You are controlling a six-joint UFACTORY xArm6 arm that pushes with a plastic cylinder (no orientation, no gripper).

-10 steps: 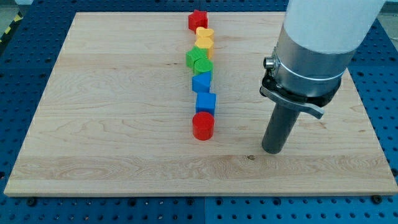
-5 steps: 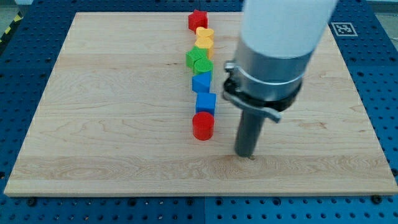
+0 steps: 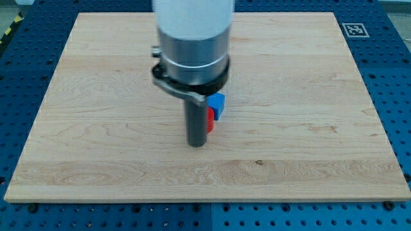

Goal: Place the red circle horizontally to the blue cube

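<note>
My tip [image 3: 197, 144] rests on the wooden board just left of and below the red circle [image 3: 209, 120]. Only a thin sliver of the red circle shows at the rod's right edge. The blue cube [image 3: 218, 104] sits just above the red circle, and only its right part shows. The rod and the arm's body hide the rest of both blocks. I cannot tell whether the tip touches the red circle.
The arm's wide grey and white body [image 3: 192, 38] covers the board's upper middle and hides the line of other blocks there. The wooden board [image 3: 96, 128] lies on a blue perforated table [image 3: 13, 77].
The arm has swept from the view's right to the left, passing below the red circle. It now stands over the column of blocks and hides most of them.
</note>
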